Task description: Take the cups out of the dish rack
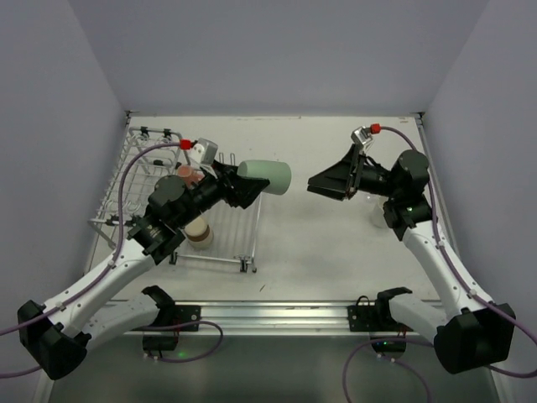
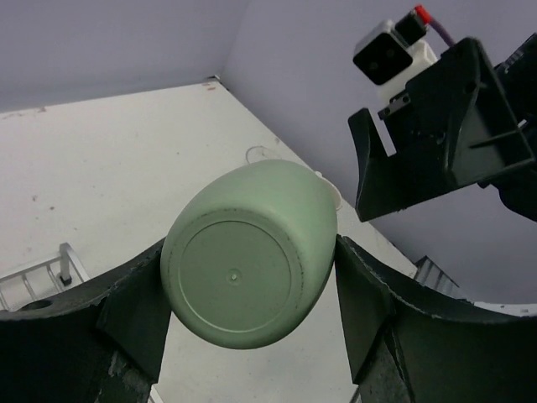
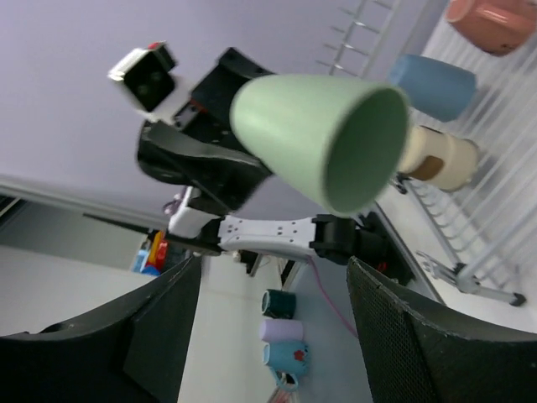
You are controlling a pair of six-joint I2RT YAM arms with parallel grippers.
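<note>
- Left claw (image 1: 250, 186) is clamped on the pale green cup (image 1: 270, 176), one finger on each side near its base.
- The green cup is held sideways in the air, above the table (image 1: 336, 252) and just past the right edge of the dish rack (image 1: 237, 225). Its mouth points away from the rack.
- Right claw (image 1: 327, 185) is further right of the rack with its jaws apart and nothing in it. It faces the cup's mouth, near but not touching.
- In the rack: a brown cup with cream rim (image 1: 199, 232) at the rack's near side, and a pink cup (image 1: 189, 174) further back, partly hidden by the left arm.
- A blue cup (image 3: 432, 84) is also in the rack, seen in the right wrist view between the pink and brown ones.
- The rack stands on the table.
</note>
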